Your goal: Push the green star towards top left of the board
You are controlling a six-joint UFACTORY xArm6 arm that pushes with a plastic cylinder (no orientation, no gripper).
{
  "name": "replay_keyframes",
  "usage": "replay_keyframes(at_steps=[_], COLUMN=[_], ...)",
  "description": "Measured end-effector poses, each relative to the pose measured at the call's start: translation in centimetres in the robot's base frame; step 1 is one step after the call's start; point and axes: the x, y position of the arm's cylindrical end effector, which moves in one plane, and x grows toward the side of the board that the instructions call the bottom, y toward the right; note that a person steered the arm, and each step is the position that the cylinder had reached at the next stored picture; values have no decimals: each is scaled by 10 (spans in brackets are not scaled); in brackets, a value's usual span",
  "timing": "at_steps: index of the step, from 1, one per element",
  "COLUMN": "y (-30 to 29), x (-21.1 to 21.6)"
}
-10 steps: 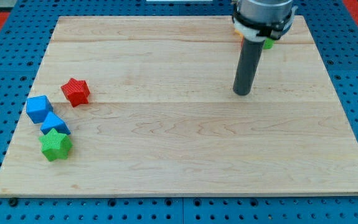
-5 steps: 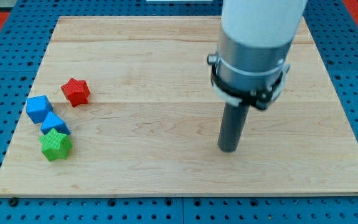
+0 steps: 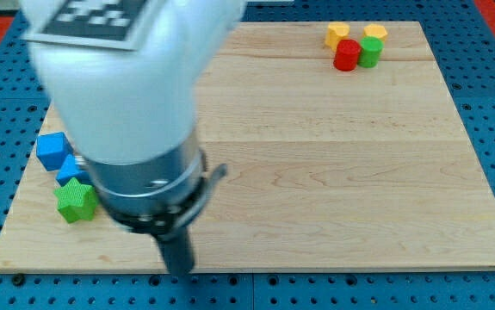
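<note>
The green star [image 3: 76, 201] lies near the board's bottom left, touching a blue block [image 3: 71, 170] just above it. Another blue block [image 3: 52, 149] sits above that. My tip [image 3: 178, 270] is at the board's bottom edge, well to the right of the green star and a little lower, not touching it. The arm's large white and grey body covers much of the view's left half and hides the red star.
At the top right of the wooden board [image 3: 359, 172] sit two yellow blocks [image 3: 337, 34] [image 3: 374, 33], a red cylinder [image 3: 346, 55] and a green cylinder [image 3: 368, 53]. A blue pegboard surrounds the board.
My tip has swept from the board's upper right down and left to the bottom edge. The arm now hides the red star and uncovers the top-right blocks. The blocks have not moved.
</note>
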Motion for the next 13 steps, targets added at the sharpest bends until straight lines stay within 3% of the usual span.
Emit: replay_keyframes(at_steps=[1,4,8,10,11,12,13], y=[-48,-123,-143,-100,-79,-74,-35], x=[0,-56,-184,-237,-233,-176,-166])
